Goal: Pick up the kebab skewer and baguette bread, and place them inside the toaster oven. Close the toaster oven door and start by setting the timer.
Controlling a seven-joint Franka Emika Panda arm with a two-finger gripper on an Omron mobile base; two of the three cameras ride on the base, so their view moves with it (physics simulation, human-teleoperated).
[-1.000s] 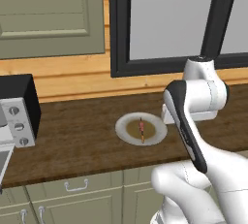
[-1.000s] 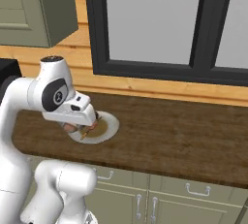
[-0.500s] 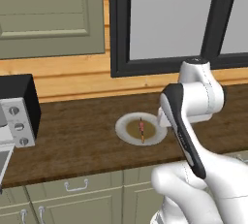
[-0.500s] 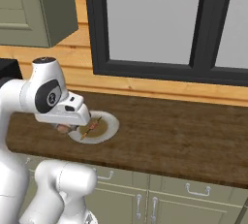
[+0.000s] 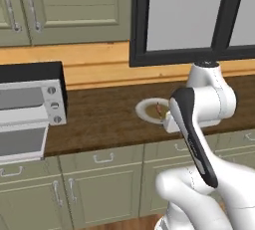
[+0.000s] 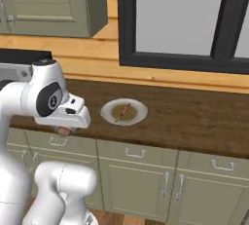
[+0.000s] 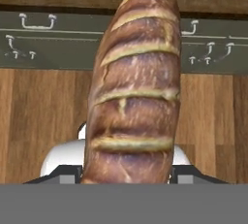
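The baguette bread (image 7: 133,92), plump and golden-brown with pale score marks, stands lengthwise between the jaws of my gripper (image 7: 126,177), which is shut on it. In the right base view my gripper (image 6: 63,131) hangs at the counter's front edge, left of the plate, with a bit of the loaf showing under the hand. The kebab skewer (image 6: 122,111) lies on the white plate (image 6: 138,117), which also appears behind the arm (image 5: 145,106). At the left stands the toaster oven (image 5: 30,99), its door (image 5: 20,142) folded down open.
The dark wooden counter (image 6: 194,117) runs under a black-framed window (image 6: 180,19). Cabinet fronts with handles (image 7: 36,24) and a wooden floor (image 7: 38,116) lie below the hand. The toaster oven's knobs (image 5: 53,105) sit on its right side.
The whole picture has shifted: the base has driven left, bringing the toaster oven further into view. My hand has carried the baguette left, away from the plate, to the counter's front edge.
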